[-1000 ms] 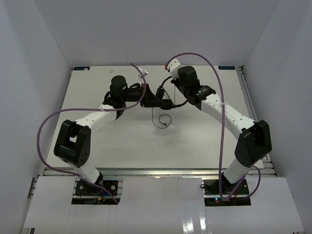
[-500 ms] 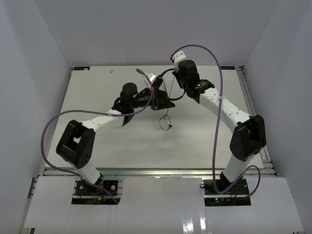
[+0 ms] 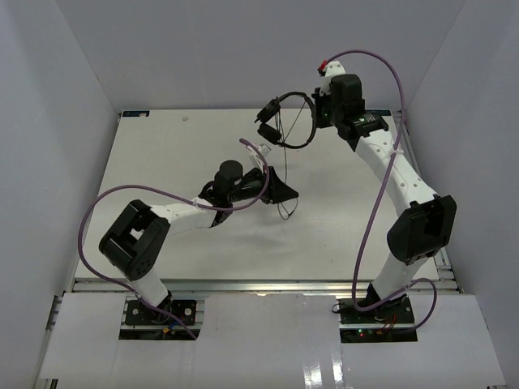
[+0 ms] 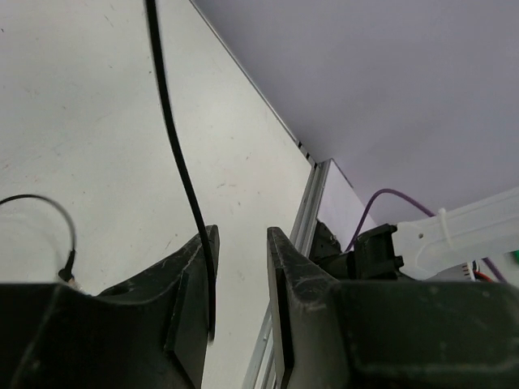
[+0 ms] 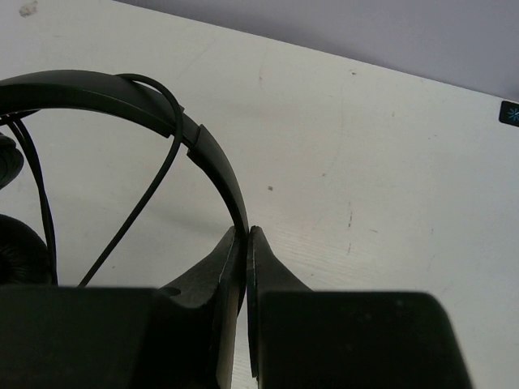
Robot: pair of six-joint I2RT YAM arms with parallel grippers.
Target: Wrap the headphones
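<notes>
Upper centre of frame, my right gripper (image 3: 321, 112) pinches the headphones (image 3: 268, 130) by the headband; left gripper (image 4: 241, 237) below, slightly parted around the cord (image 4: 174, 146).

A robotics lab test cell is shown: a bare white table (image 3: 162, 154) is boxed in on three sides by plain pale walls (image 3: 65, 81). Two white arms (image 3: 389, 174) are bolted to an aluminium rail (image 3: 259, 285) at its near edge, and purple cables (image 3: 369, 219) are looped from wrists to bases. Beyond the jaws of the left gripper (image 4: 241, 235) a metal edge strip (image 4: 310, 212) and the wall are seen, with a zip tie (image 4: 442, 231) on an arm link to the right of the jaws. Ahead of the jaws of the right gripper (image 5: 245, 231) the headphones are seen, with scuffed tabletop and the foot of the wall behind.
</notes>
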